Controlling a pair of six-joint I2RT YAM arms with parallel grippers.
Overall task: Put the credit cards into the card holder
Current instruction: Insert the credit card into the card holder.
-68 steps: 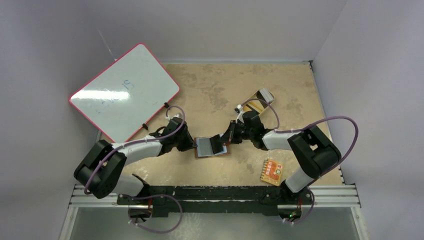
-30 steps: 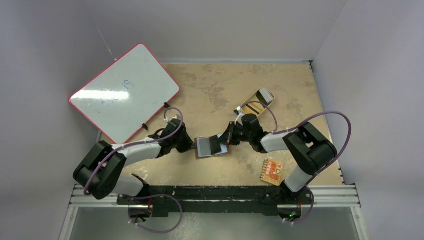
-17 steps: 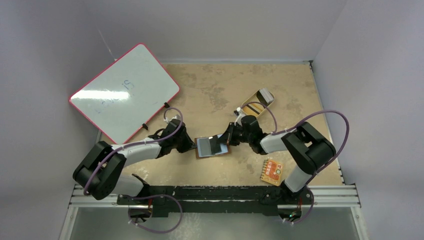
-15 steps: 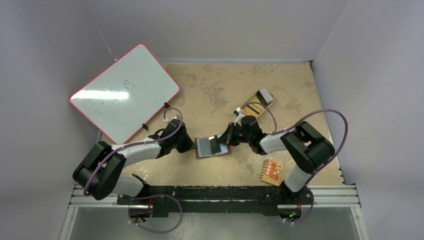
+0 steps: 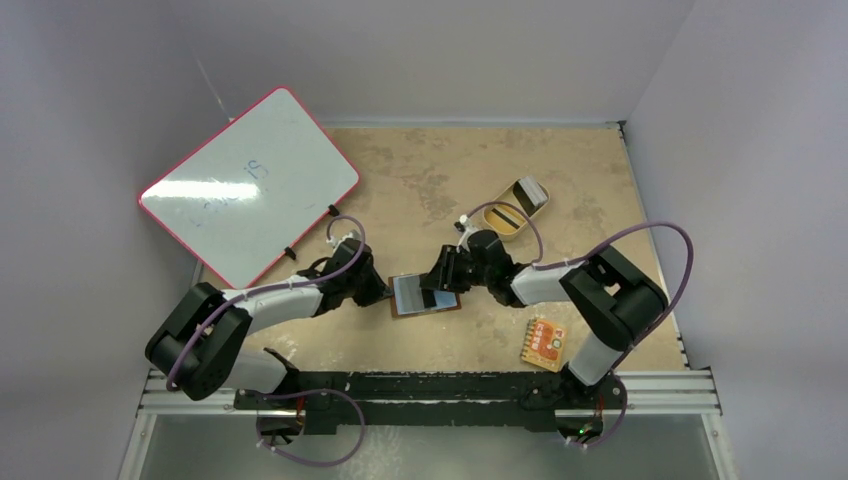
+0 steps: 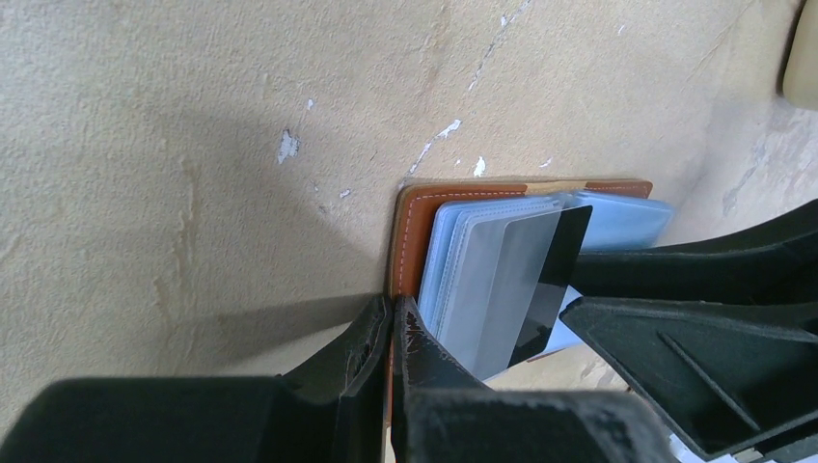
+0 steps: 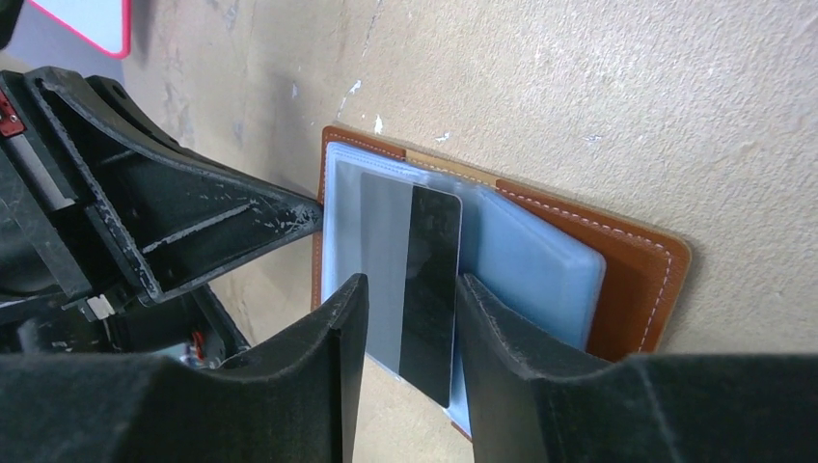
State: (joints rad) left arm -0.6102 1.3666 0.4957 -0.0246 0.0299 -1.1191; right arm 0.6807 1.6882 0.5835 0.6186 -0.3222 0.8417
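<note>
The brown card holder (image 5: 447,305) lies open on the table, bluish clear pockets up. My left gripper (image 5: 388,293) is shut on its left leather edge (image 6: 413,231), the fingertips (image 6: 394,313) pinched on the cover. One black credit card (image 7: 429,280) lies lengthwise among the pockets (image 7: 540,260), its right-hand part sticking out past the clear one. It also shows in the left wrist view, as a dark card (image 6: 540,280). My right gripper (image 7: 410,318) hovers over that card, open, its right finger against the card's right edge. From above, the right gripper (image 5: 440,280) sits at the holder's right half.
A tan oval dish (image 5: 522,207) with dark and pale flat items stands behind the right arm. An orange-red patterned spiral-bound notebook lies near the front right. A red-framed whiteboard (image 5: 250,183) leans at the back left. Walls close in the table on three sides.
My right gripper has opened and let go of the card, which now lies in the holder. The right arm shifted slightly left. The left gripper has not moved.
</note>
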